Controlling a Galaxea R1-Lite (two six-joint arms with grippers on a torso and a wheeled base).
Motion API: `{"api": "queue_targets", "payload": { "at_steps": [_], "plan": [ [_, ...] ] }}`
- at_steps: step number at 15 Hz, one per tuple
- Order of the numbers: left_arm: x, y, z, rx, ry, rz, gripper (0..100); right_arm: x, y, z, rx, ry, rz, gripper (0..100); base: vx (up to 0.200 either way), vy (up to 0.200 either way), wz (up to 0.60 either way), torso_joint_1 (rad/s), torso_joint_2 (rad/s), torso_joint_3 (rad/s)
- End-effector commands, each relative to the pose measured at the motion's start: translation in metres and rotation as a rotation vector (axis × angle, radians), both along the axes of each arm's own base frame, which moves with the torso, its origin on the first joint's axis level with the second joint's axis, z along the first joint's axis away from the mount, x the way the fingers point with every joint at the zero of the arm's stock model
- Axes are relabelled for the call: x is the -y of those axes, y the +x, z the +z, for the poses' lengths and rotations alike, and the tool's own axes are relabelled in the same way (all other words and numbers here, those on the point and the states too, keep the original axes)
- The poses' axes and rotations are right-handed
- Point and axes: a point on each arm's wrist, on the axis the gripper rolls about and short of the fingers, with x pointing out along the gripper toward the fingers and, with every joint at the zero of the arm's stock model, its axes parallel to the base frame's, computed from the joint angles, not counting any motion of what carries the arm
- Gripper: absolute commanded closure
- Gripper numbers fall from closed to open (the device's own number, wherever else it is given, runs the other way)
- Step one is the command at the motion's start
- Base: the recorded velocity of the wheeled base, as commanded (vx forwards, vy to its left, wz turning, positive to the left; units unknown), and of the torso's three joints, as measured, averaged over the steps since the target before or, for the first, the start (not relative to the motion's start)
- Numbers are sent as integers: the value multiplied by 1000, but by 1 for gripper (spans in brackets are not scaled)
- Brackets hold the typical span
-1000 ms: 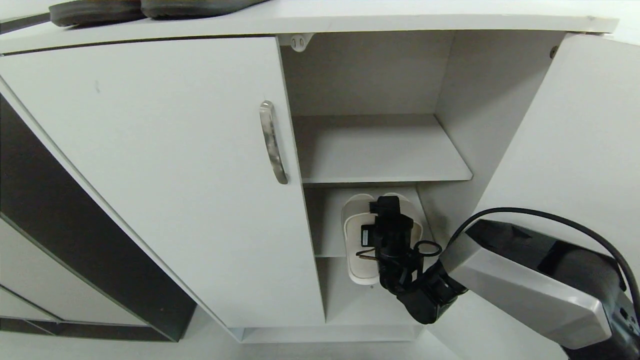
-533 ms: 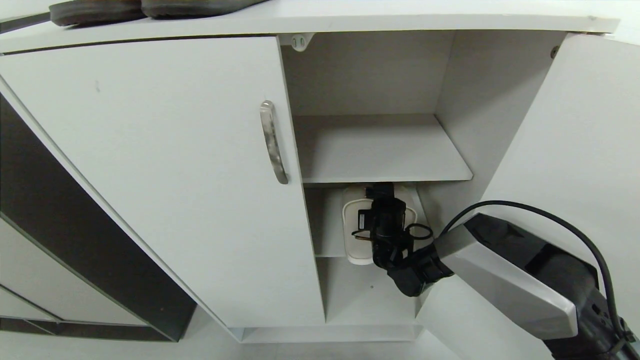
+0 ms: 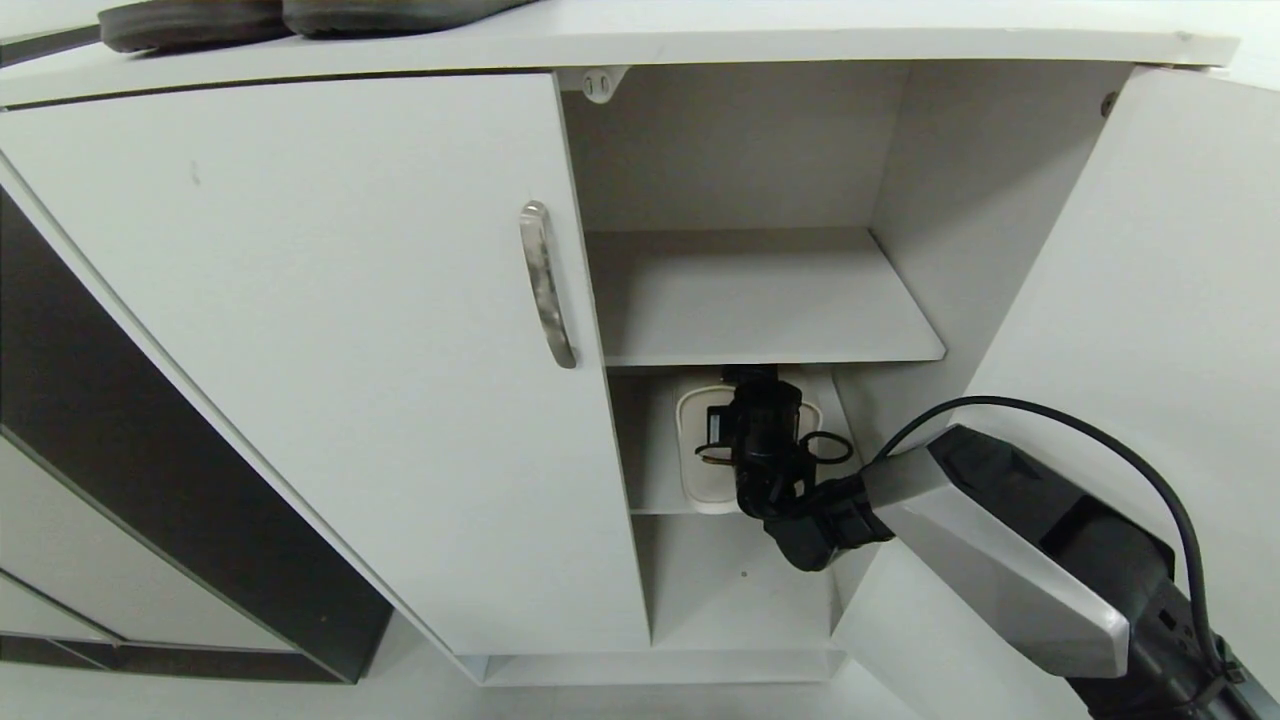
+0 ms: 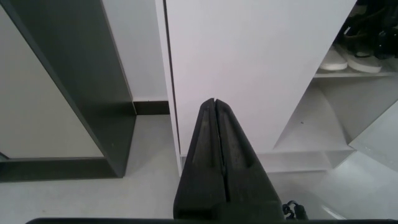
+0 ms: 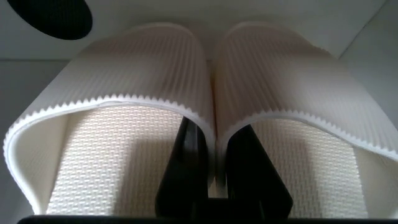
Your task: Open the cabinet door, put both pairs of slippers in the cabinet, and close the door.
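A pair of white ribbed slippers (image 3: pixel 700 470) lies at the lower shelf (image 3: pixel 650 480) inside the open cabinet, heels toward me. My right gripper (image 3: pixel 752 400) reaches in under the upper shelf. The right wrist view has that gripper (image 5: pixel 214 134) shut on the slippers' (image 5: pixel 124 112) two touching inner walls. A dark pair of slippers (image 3: pixel 200 20) rests on the cabinet top at the far left. My left gripper (image 4: pixel 214 104) is shut on nothing, low before the closed left door (image 4: pixel 249 56); the white slippers (image 4: pixel 354 59) are off to its side.
The cabinet's right door (image 3: pixel 1150 260) stands swung open beside my right arm. The left door (image 3: pixel 300 330) with its metal handle (image 3: pixel 545 285) is closed. The upper shelf (image 3: pixel 760 300) and bottom compartment (image 3: pixel 730 590) hold nothing. A dark panel (image 3: pixel 150 480) stands left.
My right arm has pushed the white slippers deeper into the cabinet, along the lower shelf and under the upper one. The left arm and the dark slippers have not moved.
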Motion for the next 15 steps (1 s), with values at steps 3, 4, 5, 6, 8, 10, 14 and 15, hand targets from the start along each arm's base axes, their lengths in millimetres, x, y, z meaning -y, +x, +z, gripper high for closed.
{"api": "queue_targets", "payload": {
  "at_steps": [3,4,5,6,8,10,14,15],
  "plan": [
    [0,0,0,-2,0,0,100,-1,1,-8,-10,-7,0,100,0,0,0,0,0,0],
    [0,0,0,-1,0,0,100,-1,2,-9,-11,-8,-1,100,0,0,0,0,0,0],
    [0,0,0,-1,0,0,100,0,2,-10,-12,-9,-5,100,0,0,0,0,0,0],
    [0,0,0,-2,0,0,100,1,3,-10,-15,-9,-8,0,0,0,0,0,0,0],
    [0,0,0,-1,-2,0,100,3,-7,-7,-28,-16,-5,0,0,0,0,0,0,0],
    [0,0,0,-1,0,0,100,7,-24,0,-43,-26,8,0,0,0,0,0,0,0],
    [0,0,0,-1,0,0,100,26,-78,19,-34,-25,34,0,0,0,0,0,0,0],
    [0,0,0,-1,0,0,100,27,-93,19,-39,-30,52,0,0,0,0,0,0,0]
  ]
}}
